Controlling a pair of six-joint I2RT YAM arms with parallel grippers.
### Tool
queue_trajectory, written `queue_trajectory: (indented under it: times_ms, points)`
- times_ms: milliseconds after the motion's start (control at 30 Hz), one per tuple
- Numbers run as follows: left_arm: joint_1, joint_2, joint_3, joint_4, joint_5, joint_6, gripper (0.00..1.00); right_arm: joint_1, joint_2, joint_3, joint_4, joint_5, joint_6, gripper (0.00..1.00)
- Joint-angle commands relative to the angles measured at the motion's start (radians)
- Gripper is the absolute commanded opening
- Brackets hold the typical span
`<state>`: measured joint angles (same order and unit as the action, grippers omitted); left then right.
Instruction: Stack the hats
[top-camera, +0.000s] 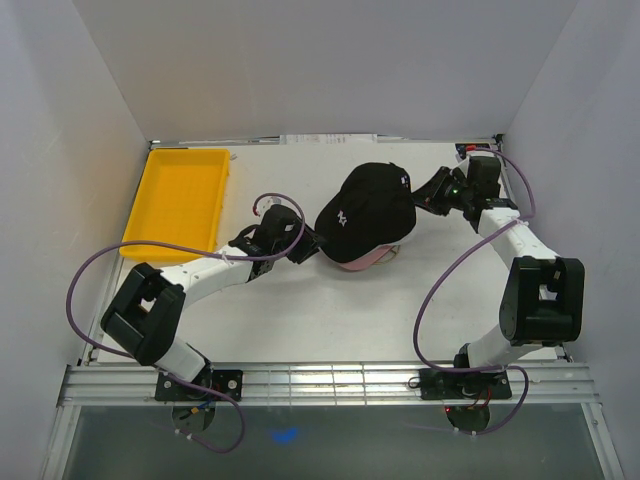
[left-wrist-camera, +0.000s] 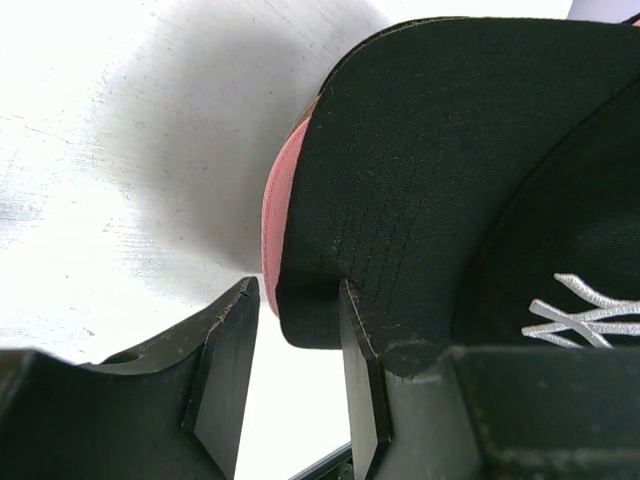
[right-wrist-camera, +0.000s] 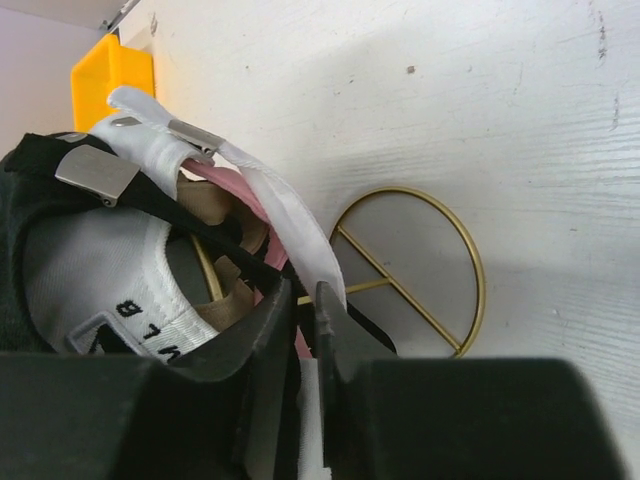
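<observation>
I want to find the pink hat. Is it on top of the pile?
No, the black hat sits on top, and the pink hat only peeks out from under it.

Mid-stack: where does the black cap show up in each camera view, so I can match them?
Top external: black cap sits mid-picture, logo facing the left arm.
Left wrist: its brim fills the upper right.
Right wrist: dark fabric at the left edge, and its black strap with a metal buckle.
Shared landmark: pink cap just beneath it.
</observation>
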<state>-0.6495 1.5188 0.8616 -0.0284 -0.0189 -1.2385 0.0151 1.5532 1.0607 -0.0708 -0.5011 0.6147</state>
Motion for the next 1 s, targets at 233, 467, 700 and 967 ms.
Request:
queue_trajectory:
  times_ms: [233,467,700,967]
  points:
    - [0.004,-0.081,0.066,-0.077,-0.012,0.05,0.51,-0.003,-0.005,0.084,-0.17,0.065,-0.032,0.41]
    - [0.004,-0.17,0.085,-0.136,-0.019,0.076,0.53,-0.003,-0.044,0.133,-0.211,0.075,-0.015,0.54]
    - [0.005,-0.252,0.109,-0.203,-0.023,0.119,0.53,-0.027,-0.082,0.205,-0.274,0.095,-0.004,0.61]
    - [0.005,-0.331,0.172,-0.298,0.005,0.229,0.54,-0.07,-0.125,0.268,-0.334,0.095,0.003,0.64]
